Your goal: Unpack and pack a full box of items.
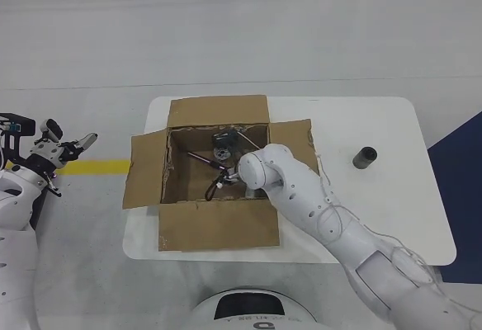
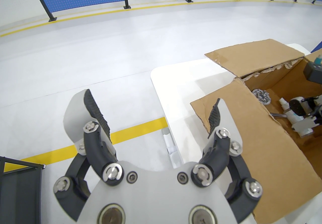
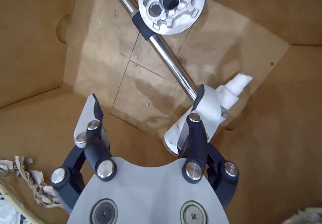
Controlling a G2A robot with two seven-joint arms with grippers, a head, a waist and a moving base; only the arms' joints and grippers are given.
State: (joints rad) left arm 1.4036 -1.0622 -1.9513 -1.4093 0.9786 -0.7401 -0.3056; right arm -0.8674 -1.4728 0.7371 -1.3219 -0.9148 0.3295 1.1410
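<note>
An open cardboard box [image 1: 216, 221] stands on the left half of the white table [image 1: 373, 214]. On its floor lie a perforated metal disc [image 3: 172, 3], a long steel rod [image 3: 163, 51] with a black band, and a white spray bottle [image 3: 231, 94]. My right gripper [image 3: 149, 98] is down inside the box, open, with bare cardboard between its fingers. One finger [image 3: 207, 106] is right in front of the bottle, by the rod's end. My left gripper [image 2: 153, 96] hangs open off the table's left side, above the floor, holding nothing.
A small black cylinder [image 1: 365, 157] stands on the table to the right of the box. The box flaps [image 2: 254, 55] are folded outward on all sides. Torn cardboard runs along the box's top rim. A yellow floor line [image 1: 101, 166] runs at left.
</note>
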